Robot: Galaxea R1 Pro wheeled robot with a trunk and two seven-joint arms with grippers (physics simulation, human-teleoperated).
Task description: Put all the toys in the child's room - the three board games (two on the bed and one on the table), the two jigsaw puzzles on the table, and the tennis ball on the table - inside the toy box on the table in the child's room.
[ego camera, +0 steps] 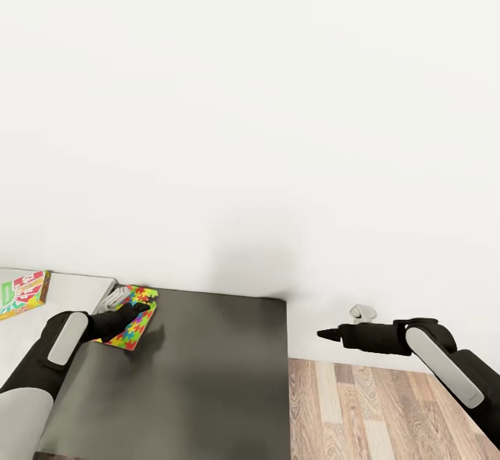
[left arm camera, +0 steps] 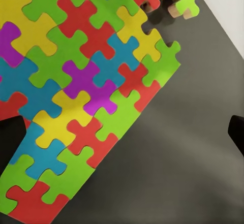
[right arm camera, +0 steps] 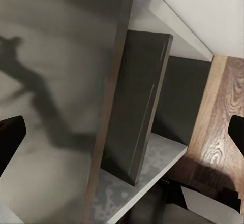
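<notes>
Looking down from my head, my left hand (ego camera: 142,307) sits over the thin multicoloured jigsaw puzzle square (ego camera: 135,326) at the dark-grey desk top's (ego camera: 208,370) back-left corner; can't tell its opening here. My right hand (ego camera: 323,335) hangs off the desk, tips apart. Left wrist: fingers spread wide, gripping nothing, puzzle (left arm camera: 76,92) right below. Right wrist: fingers apart, empty, over a wood plank floor (right arm camera: 223,117).
</notes>
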